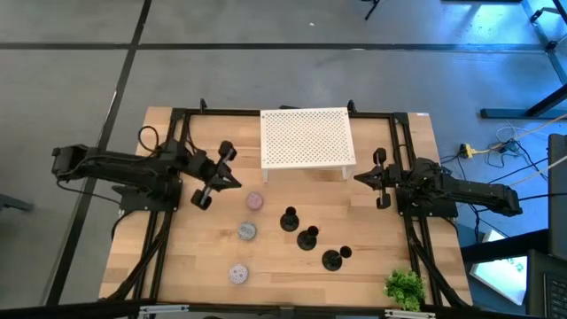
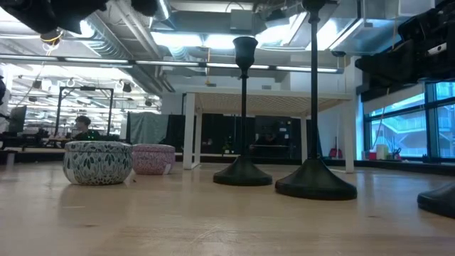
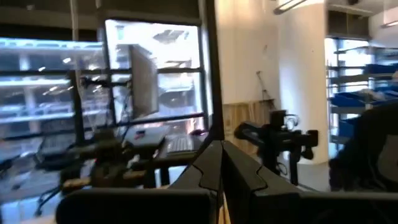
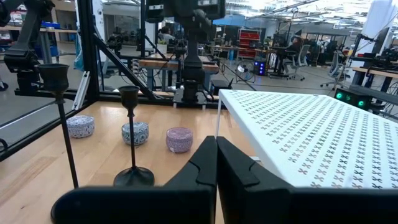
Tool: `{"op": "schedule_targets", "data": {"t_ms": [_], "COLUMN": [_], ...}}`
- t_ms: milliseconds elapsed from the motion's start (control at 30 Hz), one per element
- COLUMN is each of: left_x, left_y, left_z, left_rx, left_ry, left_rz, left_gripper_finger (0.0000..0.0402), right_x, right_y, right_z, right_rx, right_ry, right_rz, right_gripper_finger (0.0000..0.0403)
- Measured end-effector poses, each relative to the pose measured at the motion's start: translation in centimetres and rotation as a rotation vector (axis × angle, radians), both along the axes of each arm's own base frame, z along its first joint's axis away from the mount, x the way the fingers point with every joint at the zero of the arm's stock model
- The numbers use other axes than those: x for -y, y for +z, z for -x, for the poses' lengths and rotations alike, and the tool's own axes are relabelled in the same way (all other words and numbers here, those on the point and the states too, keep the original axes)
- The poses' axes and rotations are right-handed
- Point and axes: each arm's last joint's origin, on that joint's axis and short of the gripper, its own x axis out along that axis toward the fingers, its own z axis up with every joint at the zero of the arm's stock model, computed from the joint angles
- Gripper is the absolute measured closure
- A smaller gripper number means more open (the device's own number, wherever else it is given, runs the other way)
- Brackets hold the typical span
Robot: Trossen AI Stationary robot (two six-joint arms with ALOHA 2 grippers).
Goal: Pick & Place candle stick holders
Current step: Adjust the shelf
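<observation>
Because the three candle stick holders [image 1: 310, 237] stood close together in a diagonal row on the table [image 1: 372, 221], in front of the white stand [image 1: 306, 137], we judged that reaching for one thin stem could topple its neighbour. We held the left gripper [image 1: 211, 177] and the right gripper [image 1: 379, 178] raised at opposite sides, fingers closed and empty, well apart from the holders.

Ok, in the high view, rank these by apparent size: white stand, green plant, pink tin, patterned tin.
1. white perforated stand
2. green plant
3. pink tin and patterned tin: these look alike, so I can't rank them.
</observation>
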Motion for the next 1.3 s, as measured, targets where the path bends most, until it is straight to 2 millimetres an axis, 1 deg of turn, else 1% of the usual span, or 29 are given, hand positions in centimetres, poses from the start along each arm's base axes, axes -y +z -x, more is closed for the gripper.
{"op": "schedule_targets", "data": {"t_ms": [100, 333, 400, 500, 567, 633, 833, 1100, 1167, 1300], "left_x": [0.0, -0.6, -0.6, -0.3, -0.2, -0.1, -0.6, -0.8, -1.0, -1.7], "left_y": [-0.1, -2.9, -3.1, -3.3, -3.6, -3.9, -4.3, -5.5, -5.9, -7.0], "left_z": [-0.7, -1.3, -1.4, -1.3, -1.2, -1.1, -1.3, -1.8, -2.2, -3.5], "left_rx": [-0.048, -0.349, -0.356, -0.357, -0.379, -0.412, -0.440, -0.519, -0.523, -0.541], "left_ry": [0.005, 0.053, 0.044, -0.029, -0.086, -0.097, 0.034, 0.048, 0.067, 0.182], "left_rz": [0.007, 0.048, 0.024, -0.042, -0.064, -0.069, -0.069, -0.087, -0.098, -0.090], "left_gripper_finger": [0.0398, 0.0398, 0.0398, 0.0398, 0.0398, 0.0398, 0.0398, 0.0398, 0.0398, 0.0398], "right_x": [0.0, 0.0, 0.0, 0.0, 0.0, 0.0, 0.0, 0.0, 0.0, 0.0], "right_y": [0.0, 0.0, 0.0, 0.0, 0.0, 0.0, 0.0, 0.0, 0.0, 0.0], "right_z": [0.0, 0.0, 0.0, 0.0, 0.0, 0.0, 0.0, 0.0, 0.0, 0.0], "right_rx": [0.000, 0.000, -0.001, 0.000, -0.001, 0.000, 0.000, 0.000, -0.001, 0.000], "right_ry": [-0.001, -0.001, -0.001, -0.001, -0.001, -0.001, -0.001, -0.001, -0.001, -0.001], "right_rz": [0.000, 0.000, 0.000, 0.000, 0.000, 0.000, 0.000, 0.000, 0.000, 0.000], "right_gripper_finger": [0.0402, 0.0402, 0.0402, 0.0402, 0.0402, 0.0402, 0.0402, 0.0402, 0.0402, 0.0402]}}
